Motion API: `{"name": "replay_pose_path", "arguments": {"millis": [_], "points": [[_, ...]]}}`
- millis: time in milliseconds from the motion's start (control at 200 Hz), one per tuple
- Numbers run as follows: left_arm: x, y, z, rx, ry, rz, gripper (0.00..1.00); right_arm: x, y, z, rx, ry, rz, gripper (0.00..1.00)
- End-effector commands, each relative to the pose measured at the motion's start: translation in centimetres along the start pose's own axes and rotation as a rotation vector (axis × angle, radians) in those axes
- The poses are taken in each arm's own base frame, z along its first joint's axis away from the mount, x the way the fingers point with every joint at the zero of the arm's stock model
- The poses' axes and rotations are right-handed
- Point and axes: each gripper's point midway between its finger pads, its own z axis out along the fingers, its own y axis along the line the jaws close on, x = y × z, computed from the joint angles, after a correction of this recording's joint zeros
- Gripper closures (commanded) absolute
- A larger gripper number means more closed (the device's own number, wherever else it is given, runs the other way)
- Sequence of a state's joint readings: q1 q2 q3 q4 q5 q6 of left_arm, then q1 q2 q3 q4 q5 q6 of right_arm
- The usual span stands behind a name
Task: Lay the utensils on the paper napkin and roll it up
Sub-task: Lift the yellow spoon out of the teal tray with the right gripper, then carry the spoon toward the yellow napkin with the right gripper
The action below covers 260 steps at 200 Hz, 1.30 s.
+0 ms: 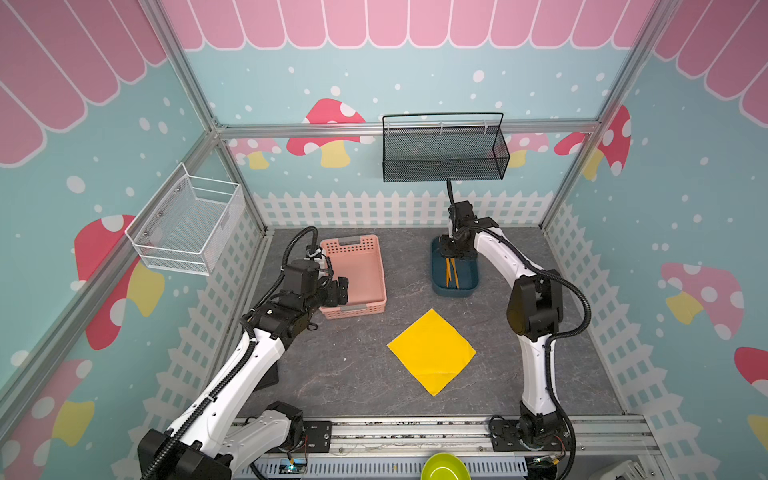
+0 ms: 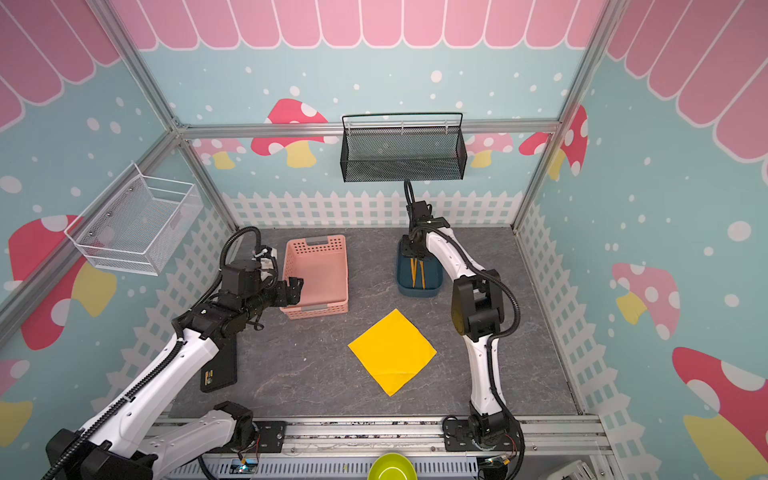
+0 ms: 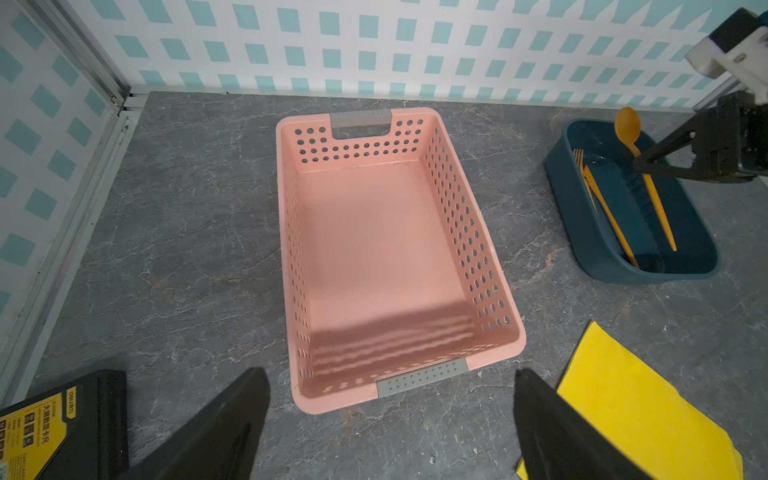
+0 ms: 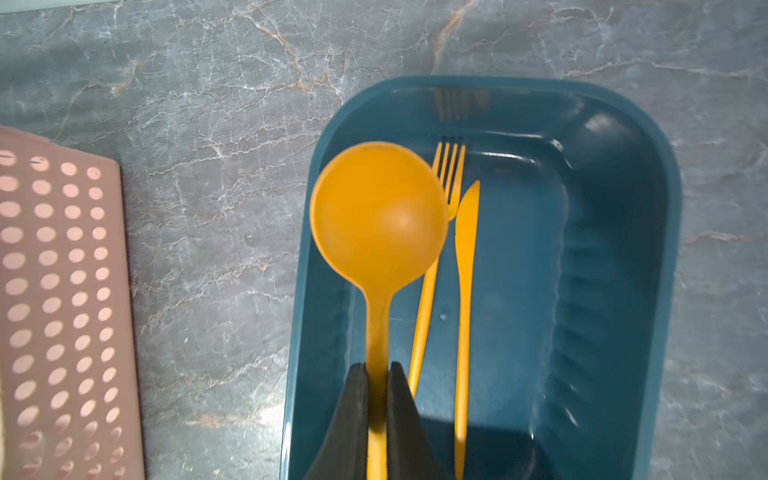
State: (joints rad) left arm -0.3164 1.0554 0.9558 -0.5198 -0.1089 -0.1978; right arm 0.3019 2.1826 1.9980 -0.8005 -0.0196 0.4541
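The paper napkin (image 1: 431, 352) lies flat as a yellow square, corner-on, on the grey table in both top views (image 2: 392, 352). The utensils are at a dark blue tray (image 4: 665, 208) at the back right. In the right wrist view my right gripper (image 4: 377, 368) is shut on the handle of the orange spoon (image 4: 378, 216), whose bowl hangs over the tray. The fork (image 4: 446, 174) and knife (image 4: 465, 257) lie side by side in the tray. My left gripper (image 3: 388, 371) hangs open and empty over the near end of a pink basket (image 3: 457, 208).
A black mesh basket (image 1: 444, 158) hangs on the back wall above the tray. A white wire basket (image 1: 187, 220) hangs on the left wall. A black box with a yellow label (image 2: 218, 370) lies under the left arm. A green bowl (image 1: 444, 467) sits beyond the front rail.
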Motion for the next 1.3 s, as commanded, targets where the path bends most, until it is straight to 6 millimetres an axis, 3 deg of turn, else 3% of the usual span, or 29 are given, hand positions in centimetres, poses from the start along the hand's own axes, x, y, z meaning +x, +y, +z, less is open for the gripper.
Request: {"name": "replay_pose_path", "arguments": {"millis": [0, 290, 305, 365, 705, 886, 1086, 1296], "points": [[0.1, 0.0, -0.3, 0.002, -0.003, 0.007, 0.06, 0.7, 0.4, -2.1, -0.018, -0.010, 0.008, 0.93], [0.1, -0.1, -0.3, 0.008, -0.002, 0.006, 0.06, 3.7, 1.1, -5.6, -0.052, -0.029, 0.013, 0.93], [0.1, 0.0, -0.3, 0.007, -0.003, 0.005, 0.06, 3.5, 1.3, -6.7, -0.060, -0.049, 0.013, 0.93], [0.1, -0.1, -0.3, 0.010, -0.002, 0.006, 0.06, 4.3, 1.7, -7.6, -0.071, -0.058, 0.015, 0.94], [0.0, -0.3, -0.5, 0.021, -0.007, -0.003, 0.06, 11.5, 4.8, -9.8, -0.091, -0.027, -0.008, 0.95], [0.0, -0.4, -0.6, 0.027, -0.009, -0.006, 0.06, 16.1, 7.1, -9.9, -0.128, 0.011, 0.007, 0.95], [-0.1, -0.4, -0.7, 0.028, -0.011, -0.009, 0.06, 20.6, 7.6, -8.7, -0.138, 0.046, 0.071, 0.96], [0.0, -0.4, -0.6, 0.032, -0.004, -0.011, 0.06, 23.5, 8.2, -7.7, -0.155, 0.065, 0.127, 0.96]]}}
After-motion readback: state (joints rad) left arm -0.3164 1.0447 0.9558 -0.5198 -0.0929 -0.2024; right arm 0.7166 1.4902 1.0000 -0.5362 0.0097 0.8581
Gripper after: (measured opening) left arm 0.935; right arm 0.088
